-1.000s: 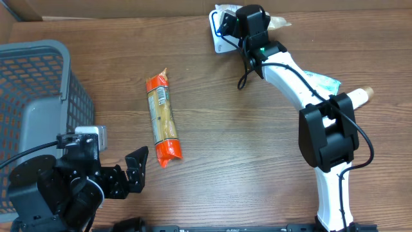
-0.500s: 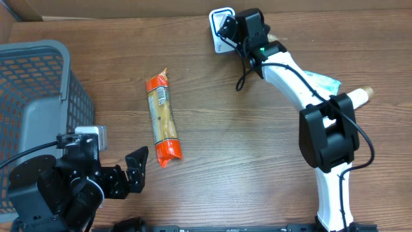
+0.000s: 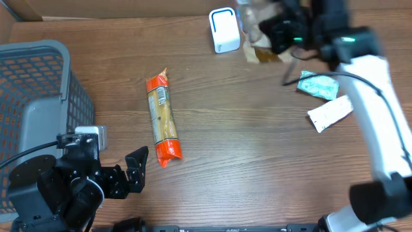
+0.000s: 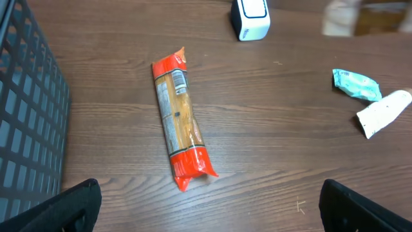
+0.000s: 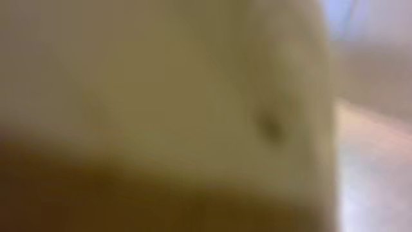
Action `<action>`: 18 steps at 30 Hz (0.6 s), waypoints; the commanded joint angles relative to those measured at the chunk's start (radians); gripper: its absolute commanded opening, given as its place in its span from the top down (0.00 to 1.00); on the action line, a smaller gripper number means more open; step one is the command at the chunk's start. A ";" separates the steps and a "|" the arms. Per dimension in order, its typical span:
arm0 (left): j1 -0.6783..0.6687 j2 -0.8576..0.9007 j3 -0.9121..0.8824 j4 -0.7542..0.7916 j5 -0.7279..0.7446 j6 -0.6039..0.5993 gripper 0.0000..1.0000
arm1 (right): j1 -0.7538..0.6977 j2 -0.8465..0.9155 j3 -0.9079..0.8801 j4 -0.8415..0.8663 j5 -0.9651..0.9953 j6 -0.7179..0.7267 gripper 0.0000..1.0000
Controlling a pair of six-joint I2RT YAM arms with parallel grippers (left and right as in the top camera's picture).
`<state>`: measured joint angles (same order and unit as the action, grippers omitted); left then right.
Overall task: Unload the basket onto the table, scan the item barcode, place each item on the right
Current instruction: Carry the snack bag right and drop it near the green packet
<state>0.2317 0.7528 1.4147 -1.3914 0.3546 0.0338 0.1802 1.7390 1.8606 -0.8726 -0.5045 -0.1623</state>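
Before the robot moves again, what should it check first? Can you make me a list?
1. Right gripper shut on the tan packet: ok, though the picture is blurred.
2. Scanner uncovered, with the tan packet beside it: ok.
3. Tan packet's barcode facing the scanner: cannot tell, too blurred.
4. Left gripper open and apart from the orange packet: ok.
5. Teal packet and white packet lying away from the scanner: ok.
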 commanded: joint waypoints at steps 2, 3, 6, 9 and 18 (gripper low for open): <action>0.003 0.000 0.011 0.003 -0.004 0.015 0.00 | -0.123 -0.065 0.005 -0.167 -0.383 0.193 0.96; 0.003 0.000 0.011 0.003 -0.004 0.015 0.00 | -0.154 -0.074 0.005 -0.212 -0.405 0.193 0.96; 0.003 0.000 0.011 0.003 -0.004 0.015 0.01 | -0.269 -0.098 0.005 -0.326 -0.472 0.193 0.96; 0.003 0.000 0.011 0.003 -0.004 0.015 0.01 | -0.396 -0.124 0.005 -0.392 -0.504 0.193 0.96; 0.003 0.000 0.011 0.003 -0.004 0.015 0.01 | -0.696 -0.159 -0.005 -0.515 -0.314 0.224 0.96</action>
<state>0.2317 0.7528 1.4147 -1.3914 0.3542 0.0338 -0.4778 1.6184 1.8603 -1.3849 -0.9066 0.0311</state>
